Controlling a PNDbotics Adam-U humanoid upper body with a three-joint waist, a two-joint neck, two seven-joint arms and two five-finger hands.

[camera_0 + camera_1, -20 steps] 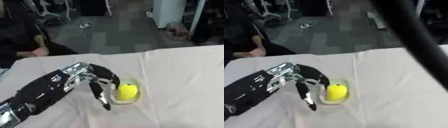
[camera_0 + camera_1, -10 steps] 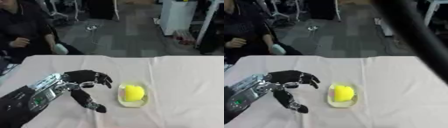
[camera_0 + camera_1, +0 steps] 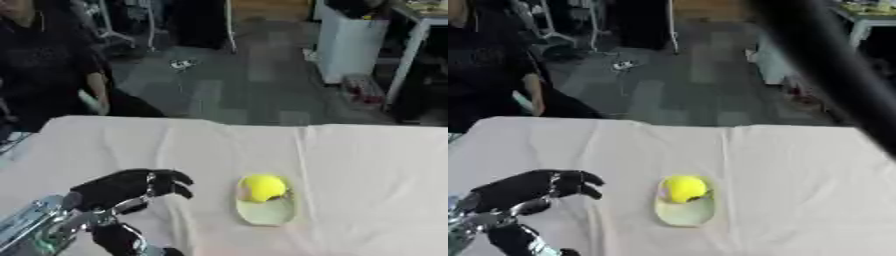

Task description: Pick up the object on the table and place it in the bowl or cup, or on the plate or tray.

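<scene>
Right now the yellow ball (image 3: 262,187) sits in a small pale dish (image 3: 265,212) on the table (image 3: 367,165), resting at the dish's far end so that the near half of the dish shows bare. Whether the dish is a shallow bowl or a plate is hard to tell; its rim looks low and its outline is soft. A small dark mark shows at the ball's near right edge, too blurred to name.

Over at the lower left corner, the left hand (image 3: 122,187) hangs above the cloth, near the dish but apart from it, touching neither dish nor ball. Its fingers (image 3: 175,181) are stretched out toward the dish, the hand mostly open, and nothing sits within them. The thumb (image 3: 118,239) points down toward the bottom edge, and its tip is cut off there. The silver forearm runs out of the corner, so only a short stretch of it shows.

No right hand shows as such. A thick, dark, blurred bar (image 3: 824,65) crosses the upper right of the right eye view from the top edge to the right edge; it is too close and smeared to make out what it is.

Creases run across the white tablecloth, one passing just right of the dish.
</scene>
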